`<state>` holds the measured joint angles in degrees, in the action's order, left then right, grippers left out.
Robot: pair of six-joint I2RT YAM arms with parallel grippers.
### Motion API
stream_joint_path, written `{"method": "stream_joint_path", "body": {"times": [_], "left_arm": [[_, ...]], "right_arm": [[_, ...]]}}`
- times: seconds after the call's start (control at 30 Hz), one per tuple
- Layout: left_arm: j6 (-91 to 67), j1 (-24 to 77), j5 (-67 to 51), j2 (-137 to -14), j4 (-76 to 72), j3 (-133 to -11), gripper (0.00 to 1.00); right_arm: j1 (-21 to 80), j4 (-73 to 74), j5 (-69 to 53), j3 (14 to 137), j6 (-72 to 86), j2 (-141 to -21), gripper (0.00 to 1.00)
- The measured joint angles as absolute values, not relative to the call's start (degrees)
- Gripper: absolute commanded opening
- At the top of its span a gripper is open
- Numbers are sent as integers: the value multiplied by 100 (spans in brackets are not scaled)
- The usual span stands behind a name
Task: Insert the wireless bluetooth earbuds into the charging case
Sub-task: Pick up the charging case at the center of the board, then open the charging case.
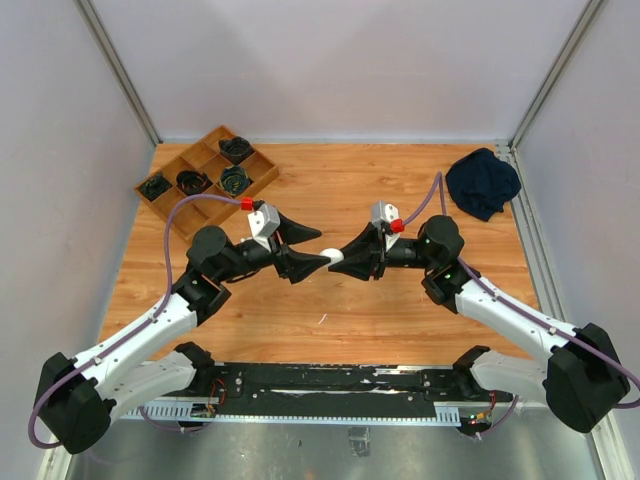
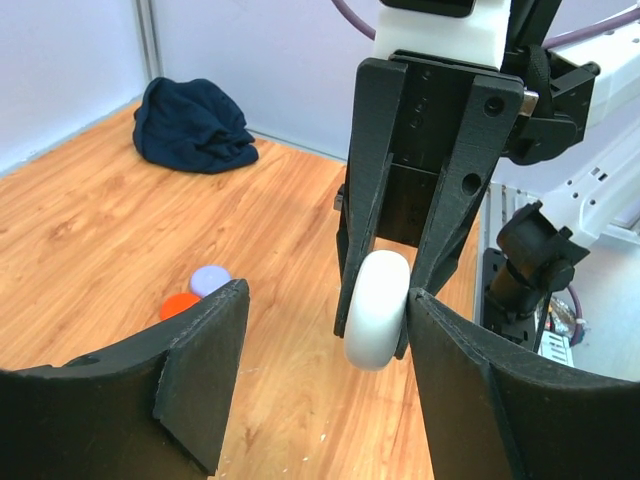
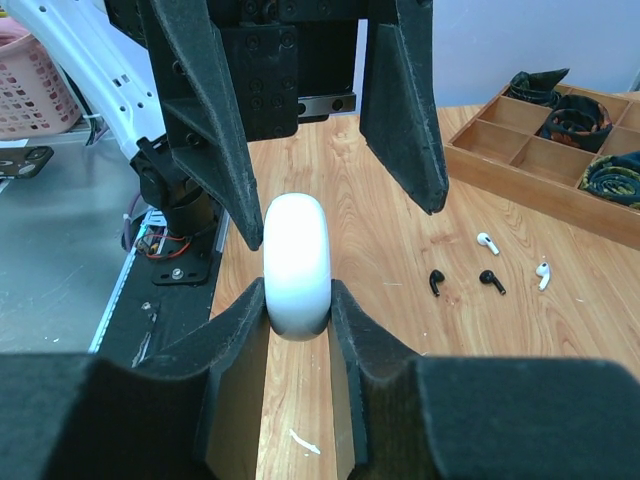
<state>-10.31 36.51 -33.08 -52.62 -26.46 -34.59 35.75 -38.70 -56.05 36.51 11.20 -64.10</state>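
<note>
Top external view. At upper left stood a compartmented wooden tray (image 1: 265,187) of dark items. At centre the left gripper (image 1: 323,247), its jaws parted and holding nothing, faced the right gripper (image 1: 346,259), which was clamped on the white charging case (image 1: 333,256) above the table (image 1: 400,320). A dark cloth (image 1: 482,182) lay at upper right. Right wrist view: the case stood on edge between that gripper's fingers (image 3: 235,340) at lower centre. The left gripper's two fingers (image 3: 200,120) straddled it from above, one just beside its left flank. To the right, four earbuds (image 3: 487,242), two white and two dark, lay loose on the table, well apart from the case and short of the tray. None was seated, and the case looked shut. Judged risk: the smooth, rounded shell was pinched only by its broad faces, so an uneven push from the left fingers in prying the lid could twist it or squirt it out of the grip.
</note>
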Motion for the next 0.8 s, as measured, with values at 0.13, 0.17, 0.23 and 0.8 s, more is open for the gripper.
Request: {"method": "stream_joint_path", "body": {"times": [0.13, 0.17, 0.23, 0.8], "left_arm": [[-982, 3651, -3330, -5262, -2578, -3459, 71], [-965, 3651, -3336, -5262, -2556, -3459, 72], [-943, 3651, -3345, -5264, -2521, -3459, 72], [-1070, 3664, -2967, -5245, -2204, -3527, 72]], "right_arm": [[3575, -3870, -5588, 3636, 1120, -6410, 15], [3575, -3872, -5590, 3636, 1120, -6410, 15], [3575, -3874, -5590, 3636, 1122, -6410, 15], [3570, -3874, -5476, 3579, 1166, -6410, 15]]}}
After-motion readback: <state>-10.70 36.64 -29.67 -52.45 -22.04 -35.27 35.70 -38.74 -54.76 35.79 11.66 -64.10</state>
